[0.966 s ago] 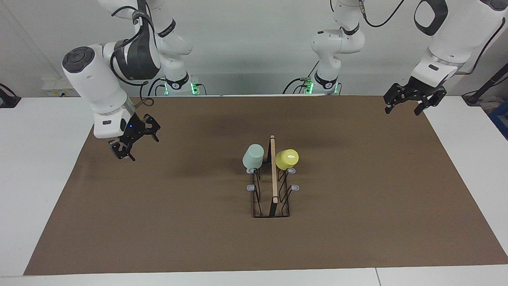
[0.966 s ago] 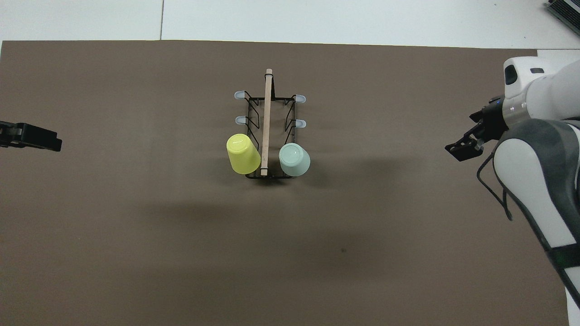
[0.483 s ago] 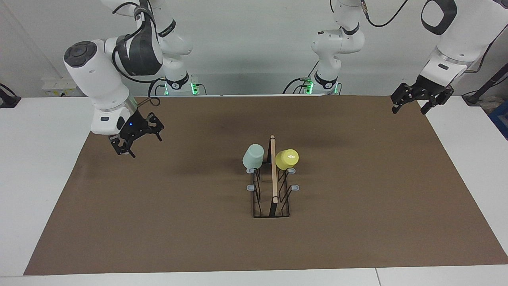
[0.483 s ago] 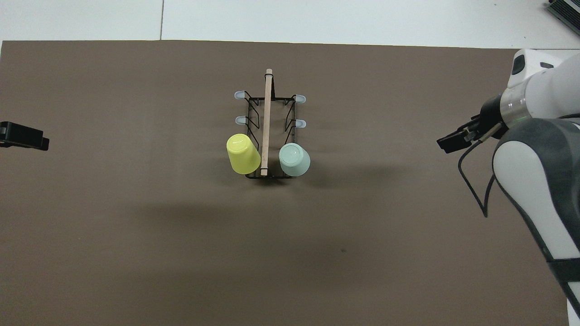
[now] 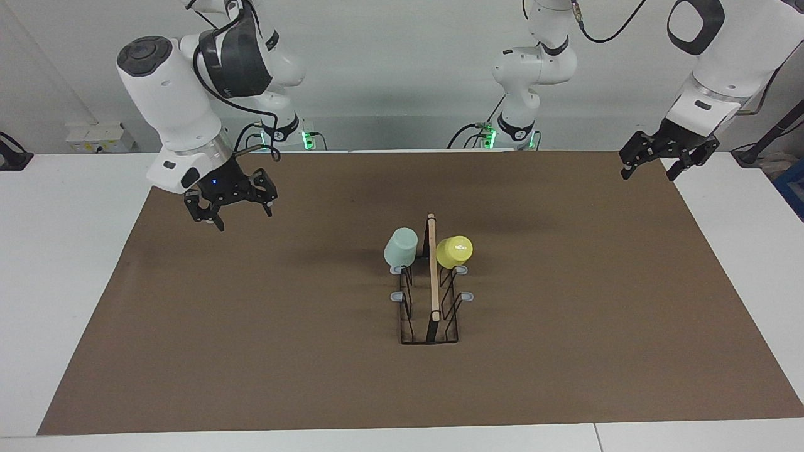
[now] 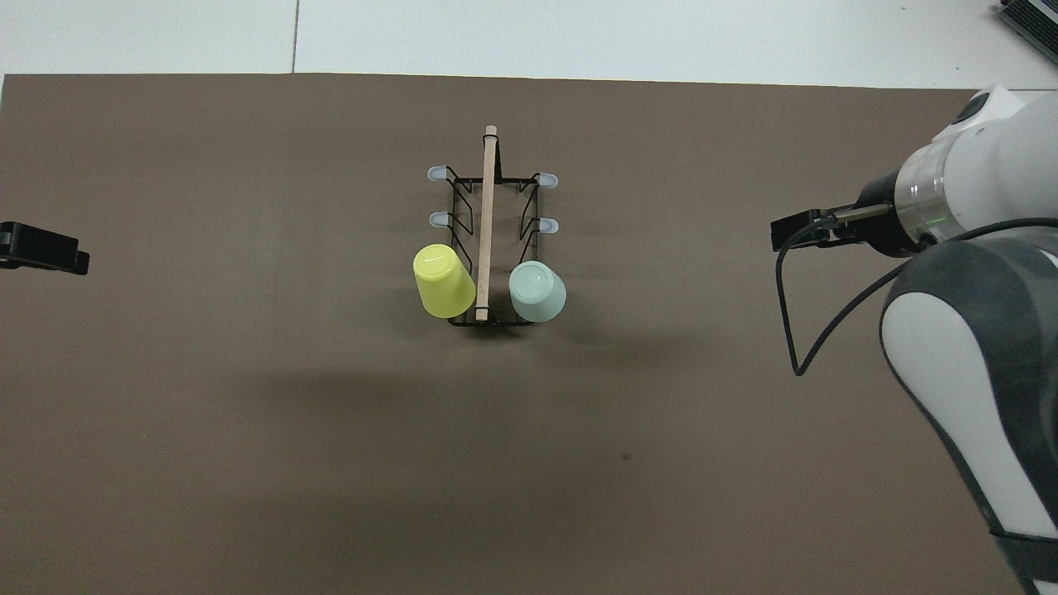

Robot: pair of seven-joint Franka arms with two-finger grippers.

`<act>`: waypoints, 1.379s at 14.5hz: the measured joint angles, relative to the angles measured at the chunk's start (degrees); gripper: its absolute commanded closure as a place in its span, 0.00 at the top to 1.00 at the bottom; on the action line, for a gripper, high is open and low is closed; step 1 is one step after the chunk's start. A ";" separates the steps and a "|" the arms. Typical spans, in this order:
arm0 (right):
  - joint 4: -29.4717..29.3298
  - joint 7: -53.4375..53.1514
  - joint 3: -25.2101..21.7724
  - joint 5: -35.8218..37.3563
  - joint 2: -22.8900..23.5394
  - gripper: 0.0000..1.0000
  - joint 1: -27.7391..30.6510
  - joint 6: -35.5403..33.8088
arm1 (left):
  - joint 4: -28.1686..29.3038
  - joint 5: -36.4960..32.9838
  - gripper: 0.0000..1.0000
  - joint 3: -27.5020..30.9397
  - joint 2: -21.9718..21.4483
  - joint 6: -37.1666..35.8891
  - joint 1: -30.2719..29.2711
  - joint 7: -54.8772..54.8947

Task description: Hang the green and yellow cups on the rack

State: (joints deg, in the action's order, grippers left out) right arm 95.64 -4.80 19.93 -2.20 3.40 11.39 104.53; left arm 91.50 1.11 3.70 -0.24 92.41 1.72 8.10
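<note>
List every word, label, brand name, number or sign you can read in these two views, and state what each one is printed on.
No text can be read in either view.
Yellow cup: a small pale mark on its upturned base, too small to read.
Green cup, rack, brown mat: no lettering shows.
Left tool and right tool: no legible marking.

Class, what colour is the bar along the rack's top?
Light wood bar on the black rack; overhead view.
</note>
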 measured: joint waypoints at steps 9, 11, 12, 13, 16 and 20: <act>-0.24 -1.99 0.00 0.00 -2.57 1.00 -0.21 -0.08 | 0.00 0.00 1.00 0.00 0.00 -0.04 0.00 0.00; -0.24 0.34 -0.11 0.00 -2.57 1.00 0.26 -0.08 | 0.00 0.00 1.00 0.00 0.00 -0.04 0.00 0.01; -0.24 0.86 -0.30 0.00 -2.57 1.00 0.42 -0.08 | 0.00 0.00 1.00 0.00 0.00 -0.04 0.00 0.01; -0.24 1.11 -0.40 0.00 -2.57 1.00 0.55 -0.09 | 0.00 0.00 1.00 -0.03 0.00 -0.04 0.00 0.01; -0.24 1.25 -0.40 0.00 -2.57 1.00 0.58 -0.09 | 0.00 0.00 1.00 -0.11 0.00 -0.04 0.00 0.01; -0.24 1.27 -0.40 0.00 -2.57 1.00 0.58 -0.09 | -0.03 0.00 1.00 -0.12 0.00 0.03 0.00 0.01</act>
State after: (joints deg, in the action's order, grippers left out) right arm 95.39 -3.53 19.53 -2.20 0.83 11.97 104.44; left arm 91.47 1.11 3.58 -0.24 92.44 1.72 8.11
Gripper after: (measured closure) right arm 0.000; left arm 0.000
